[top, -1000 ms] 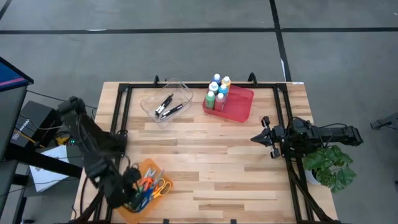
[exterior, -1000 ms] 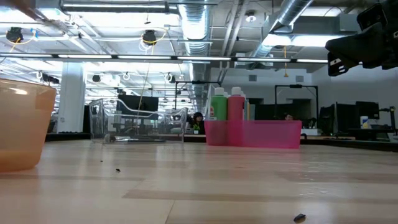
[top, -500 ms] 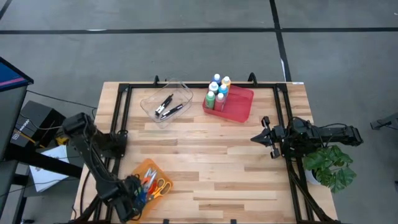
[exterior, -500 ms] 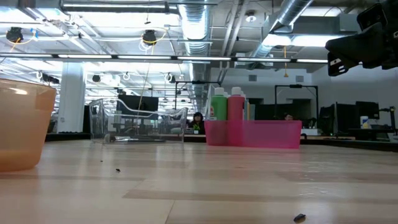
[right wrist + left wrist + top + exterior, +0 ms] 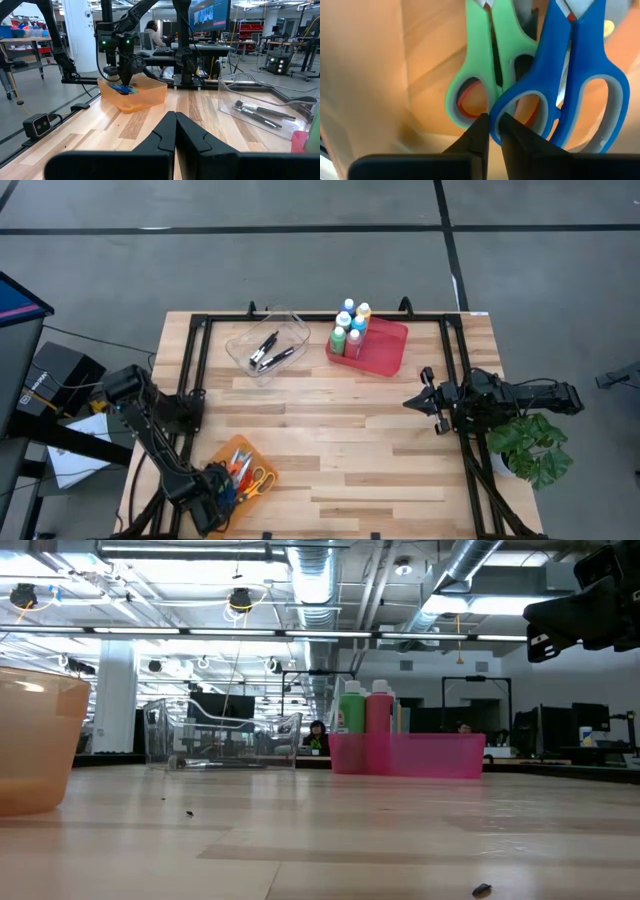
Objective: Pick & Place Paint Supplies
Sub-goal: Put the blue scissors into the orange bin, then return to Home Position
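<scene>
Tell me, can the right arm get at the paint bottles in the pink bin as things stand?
Probably yes. The right gripper hovers shut above bare table, and nothing lies between it and the paint bottles standing uncovered in the pink bin. The left gripper is down in the orange bin, well clear.

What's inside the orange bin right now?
Scissors with coloured handles lie in the orange bin, with the left end effector among them, nearly shut. Its arm covers the bin's near end.
</scene>
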`<control>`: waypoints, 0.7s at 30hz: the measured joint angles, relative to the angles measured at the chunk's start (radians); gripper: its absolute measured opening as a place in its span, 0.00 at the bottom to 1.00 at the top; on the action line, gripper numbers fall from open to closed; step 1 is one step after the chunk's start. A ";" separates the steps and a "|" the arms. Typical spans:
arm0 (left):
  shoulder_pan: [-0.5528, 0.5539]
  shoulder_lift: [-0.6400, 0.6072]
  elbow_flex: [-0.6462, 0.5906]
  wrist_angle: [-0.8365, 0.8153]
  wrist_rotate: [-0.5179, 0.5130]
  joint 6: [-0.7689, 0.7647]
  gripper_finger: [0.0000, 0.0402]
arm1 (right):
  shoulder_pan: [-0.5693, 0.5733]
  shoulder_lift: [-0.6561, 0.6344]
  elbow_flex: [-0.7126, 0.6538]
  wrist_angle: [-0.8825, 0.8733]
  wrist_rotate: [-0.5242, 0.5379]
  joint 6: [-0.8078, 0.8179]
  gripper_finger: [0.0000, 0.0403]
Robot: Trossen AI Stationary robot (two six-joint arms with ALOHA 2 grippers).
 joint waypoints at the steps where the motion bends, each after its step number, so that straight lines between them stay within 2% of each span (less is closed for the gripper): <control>1: 0.003 0.000 -0.004 0.000 0.001 0.000 0.09 | 0.000 0.000 0.000 0.000 0.000 0.000 0.00; 13: 0.032 -0.033 -0.007 0.039 0.006 0.000 0.30 | 0.000 0.000 0.000 0.000 0.000 0.000 0.00; 16: 0.047 -0.114 -0.007 0.033 -0.011 0.000 0.33 | 0.000 0.000 0.000 0.000 0.000 0.000 0.00; 21: 0.072 -0.359 -0.007 0.021 -0.167 0.073 0.30 | 0.000 0.000 0.000 0.000 0.000 0.000 0.00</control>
